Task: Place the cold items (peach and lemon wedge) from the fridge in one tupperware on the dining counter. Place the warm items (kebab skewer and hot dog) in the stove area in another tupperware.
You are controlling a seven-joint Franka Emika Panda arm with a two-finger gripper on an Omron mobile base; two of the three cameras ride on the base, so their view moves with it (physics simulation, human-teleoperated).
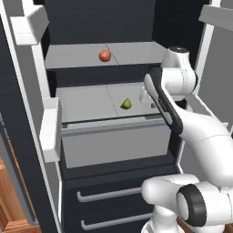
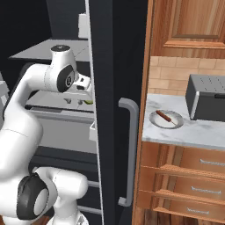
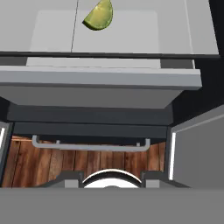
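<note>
Inside the open fridge, the left base view showed the peach (image 1: pixel 104 56) near the middle of the upper shelf (image 1: pixel 73 57) and the lemon wedge (image 1: pixel 126 104) on the lower shelf (image 1: pixel 84 103), toward its right edge, near the gripper (image 1: pixel 150 101). From the right base view, the hot dog (image 2: pixel 164 116) lay on a plate (image 2: pixel 165 119) at the counter's (image 2: pixel 193 132) left end. Through the hand view the wedge sat at the top, and whether the jaws were open I could not tell.

Flat, even rendered light is falling with faint shadows and no glare, the fridge (image 1: pixel 91 18) back is staying dark, and edges are looking slightly soft.
</note>
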